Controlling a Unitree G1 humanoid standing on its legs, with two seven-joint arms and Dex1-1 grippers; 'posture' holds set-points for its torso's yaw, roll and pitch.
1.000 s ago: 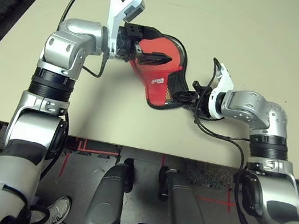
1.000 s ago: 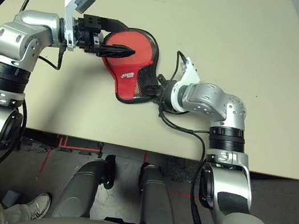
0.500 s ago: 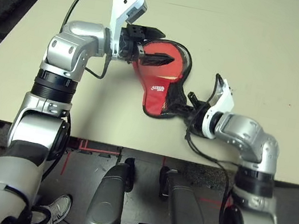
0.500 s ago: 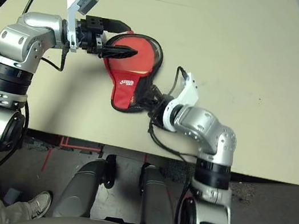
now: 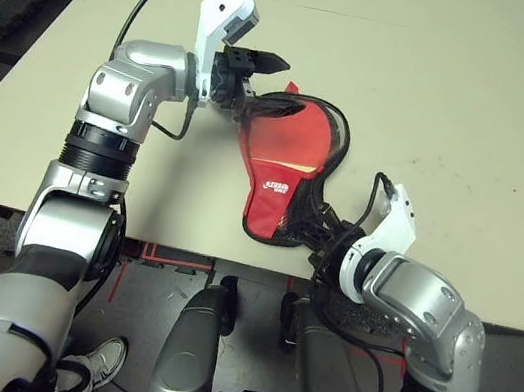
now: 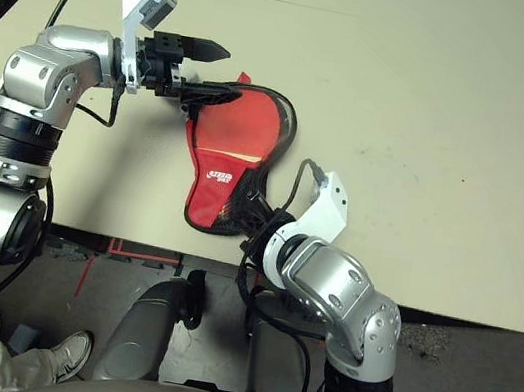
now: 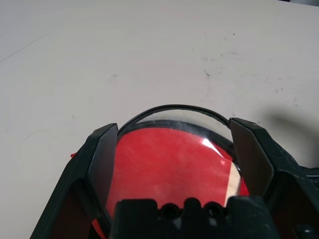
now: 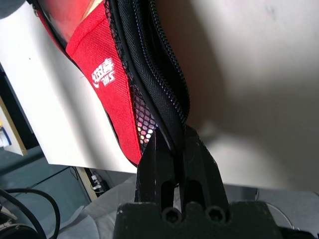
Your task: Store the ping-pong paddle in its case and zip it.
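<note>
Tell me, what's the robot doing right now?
Left gripper open, fingers astride the case's round end. Right gripper shut on its zipper rim near the table edge. Nothing in the way.

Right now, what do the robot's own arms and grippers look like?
Both arms are silver metal segments joined by black ribbed bands, with black cables looping from the wrists. Each wrist carries a white camera housing. The left gripper and right gripper each have two black fingers.
</note>
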